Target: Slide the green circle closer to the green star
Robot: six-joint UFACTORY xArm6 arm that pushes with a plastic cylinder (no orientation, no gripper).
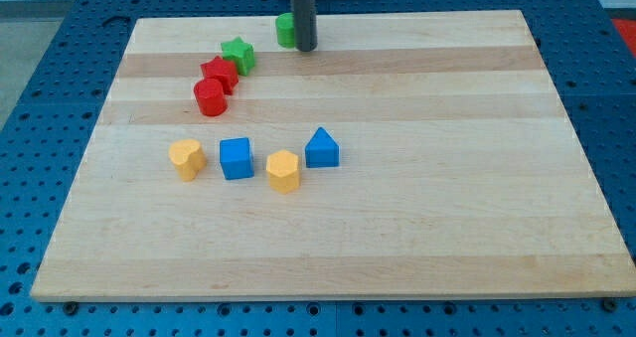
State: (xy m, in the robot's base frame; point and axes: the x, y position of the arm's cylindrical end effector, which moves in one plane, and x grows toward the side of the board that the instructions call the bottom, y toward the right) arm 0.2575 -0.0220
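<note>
While at the view's top: dark rod tool's tip touches the green circle block, gripping nothing.
Green star block: near, leftward, on the wooden tabletop.

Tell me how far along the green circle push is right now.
Done: my tip is at the green circle, against its right side as seen here. In hand: the circle sits near the board's top edge, partly hidden behind the rod. Left: a visible gap remains to the green star, which lies to the lower left beside the red star and red cylinder.
</note>
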